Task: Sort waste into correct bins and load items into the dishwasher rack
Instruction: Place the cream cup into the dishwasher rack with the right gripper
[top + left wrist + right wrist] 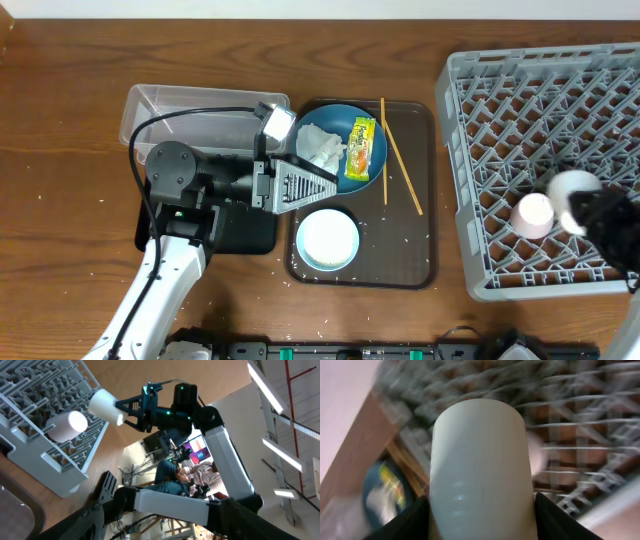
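Note:
My right gripper (582,208) is shut on a small white cup (573,187) and holds it above the grey dishwasher rack (500,90). The cup fills the right wrist view (477,465). A second cup (533,215), pink outside, stands upside down in the rack. The blue plate (375,160) on the brown tray holds the crumpled tissue (320,148) and the yellow-green wrapper (361,148). Chopsticks (400,165) and the white bowl (328,240) lie on the tray. My left gripper (305,186) hovers over the tray's left edge, between plate and bowl. Its jaws are open.
The clear tub (190,110) stands behind the left arm and the black tray (240,232) lies partly under it. Rice grains (405,250) are scattered on the brown tray (425,200) and the table's front. The left wrist view shows the right arm (220,445) holding the cup over the rack.

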Robot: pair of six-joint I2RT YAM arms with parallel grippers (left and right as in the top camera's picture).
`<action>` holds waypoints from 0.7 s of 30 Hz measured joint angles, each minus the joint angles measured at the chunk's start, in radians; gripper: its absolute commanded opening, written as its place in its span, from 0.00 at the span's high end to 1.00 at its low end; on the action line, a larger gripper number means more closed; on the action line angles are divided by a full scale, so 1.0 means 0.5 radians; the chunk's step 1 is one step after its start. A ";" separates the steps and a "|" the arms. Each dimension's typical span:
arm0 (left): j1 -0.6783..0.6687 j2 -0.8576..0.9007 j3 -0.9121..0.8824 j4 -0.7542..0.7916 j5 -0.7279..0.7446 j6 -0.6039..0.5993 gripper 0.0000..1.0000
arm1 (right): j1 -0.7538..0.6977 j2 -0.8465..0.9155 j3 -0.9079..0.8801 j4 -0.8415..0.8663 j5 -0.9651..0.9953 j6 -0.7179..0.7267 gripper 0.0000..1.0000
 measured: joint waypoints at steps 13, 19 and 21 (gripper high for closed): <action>0.000 0.000 0.000 0.000 0.029 0.000 0.23 | -0.122 0.513 0.005 0.150 0.332 0.292 0.59; 0.000 0.000 0.000 0.000 0.030 -0.001 0.23 | -0.193 0.597 0.005 0.130 0.454 0.418 0.42; 0.000 0.000 0.000 0.000 0.029 0.000 0.23 | -0.206 0.609 0.011 0.149 0.457 0.458 0.27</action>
